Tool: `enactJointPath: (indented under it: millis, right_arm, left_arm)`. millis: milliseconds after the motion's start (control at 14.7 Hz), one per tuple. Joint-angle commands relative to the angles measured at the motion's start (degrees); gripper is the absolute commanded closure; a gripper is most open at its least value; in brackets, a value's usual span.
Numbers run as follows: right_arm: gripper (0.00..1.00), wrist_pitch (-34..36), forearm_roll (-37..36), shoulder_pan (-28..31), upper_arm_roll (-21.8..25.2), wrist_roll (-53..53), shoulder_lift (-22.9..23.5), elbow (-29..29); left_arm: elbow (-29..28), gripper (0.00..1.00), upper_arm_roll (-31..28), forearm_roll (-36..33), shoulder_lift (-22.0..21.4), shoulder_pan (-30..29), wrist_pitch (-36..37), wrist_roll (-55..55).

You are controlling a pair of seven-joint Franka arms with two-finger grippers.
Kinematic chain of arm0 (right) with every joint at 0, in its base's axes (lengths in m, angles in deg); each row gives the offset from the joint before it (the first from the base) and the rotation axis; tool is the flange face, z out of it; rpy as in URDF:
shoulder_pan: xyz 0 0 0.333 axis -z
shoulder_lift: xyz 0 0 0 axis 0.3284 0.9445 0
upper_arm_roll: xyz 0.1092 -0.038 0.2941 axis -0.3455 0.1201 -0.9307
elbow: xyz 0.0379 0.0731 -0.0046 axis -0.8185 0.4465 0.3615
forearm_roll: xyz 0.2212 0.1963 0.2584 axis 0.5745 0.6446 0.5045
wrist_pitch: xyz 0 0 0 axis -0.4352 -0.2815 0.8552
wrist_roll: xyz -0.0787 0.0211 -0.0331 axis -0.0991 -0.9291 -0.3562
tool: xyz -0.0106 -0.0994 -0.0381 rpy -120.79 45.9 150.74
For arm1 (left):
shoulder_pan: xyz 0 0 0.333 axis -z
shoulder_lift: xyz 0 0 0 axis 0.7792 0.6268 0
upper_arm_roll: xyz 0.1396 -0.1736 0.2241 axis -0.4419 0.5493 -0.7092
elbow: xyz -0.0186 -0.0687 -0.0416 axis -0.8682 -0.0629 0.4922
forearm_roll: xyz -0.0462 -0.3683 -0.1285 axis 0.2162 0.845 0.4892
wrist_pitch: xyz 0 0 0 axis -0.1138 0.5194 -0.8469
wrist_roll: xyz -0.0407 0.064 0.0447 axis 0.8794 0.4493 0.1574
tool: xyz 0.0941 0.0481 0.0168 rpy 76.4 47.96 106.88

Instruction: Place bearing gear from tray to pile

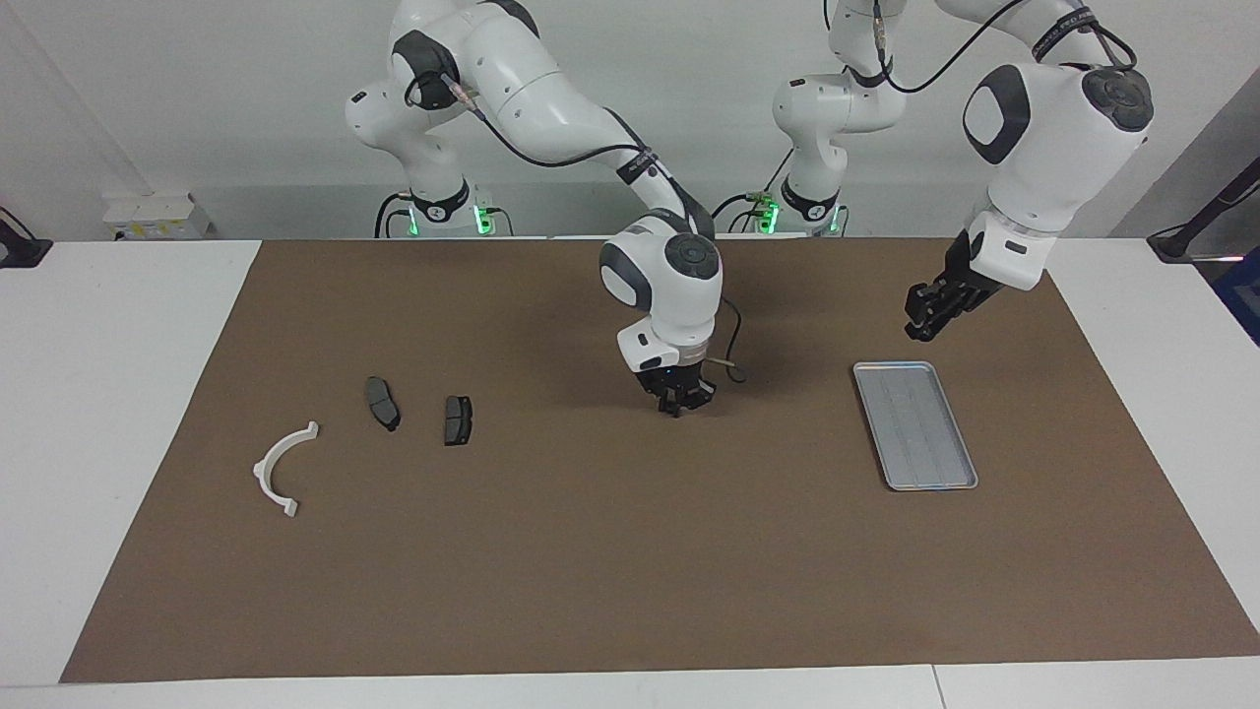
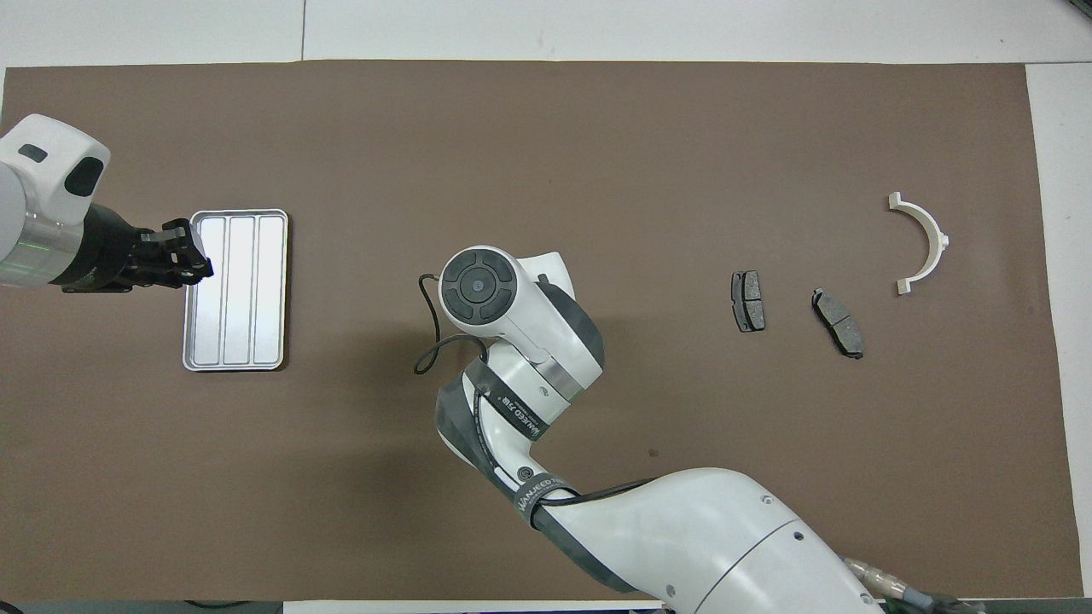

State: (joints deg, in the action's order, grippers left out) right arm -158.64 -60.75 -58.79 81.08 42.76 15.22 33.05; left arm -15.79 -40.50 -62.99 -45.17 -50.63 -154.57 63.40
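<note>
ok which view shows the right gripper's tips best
The facing view: the right gripper hangs low over the brown mat mid-table, its fingertips together on a small dark part I can't identify. In the overhead view the right arm's own wrist covers the gripper entirely, so nothing of its tips shows there.
</note>
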Motion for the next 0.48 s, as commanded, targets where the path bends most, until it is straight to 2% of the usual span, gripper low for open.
enactJointPath:
  millis: [0, 136, 273, 409]
  right_arm:
    - [1.00, -0.3, 1.0, 0.2, -0.2, 0.4, -1.4, 1.9]
    - [1.00, 2.3, 0.5, 0.2, -0.1, 0.3, -1.4, 0.5]
    - [1.00, 7.9, -0.4, 0.8, 0.1, -1.3, -1.3, -4.0]
    - [1.00, 9.4, -0.4, 2.8, 0.4, -5.2, -2.3, -4.9]
  left_arm:
    - [-1.7, 1.00, -0.3, -0.2, -1.7, 0.6, 0.0, -0.5]
    - [-2.4, 1.00, -0.3, -0.3, -2.0, 0.7, 0.1, 0.6]
    - [-2.7, 1.00, -0.3, -0.2, -2.2, 0.7, 0.1, 1.1]
    - [-3.0, 1.00, -0.3, -0.3, -2.5, 0.7, 0.0, 1.2]
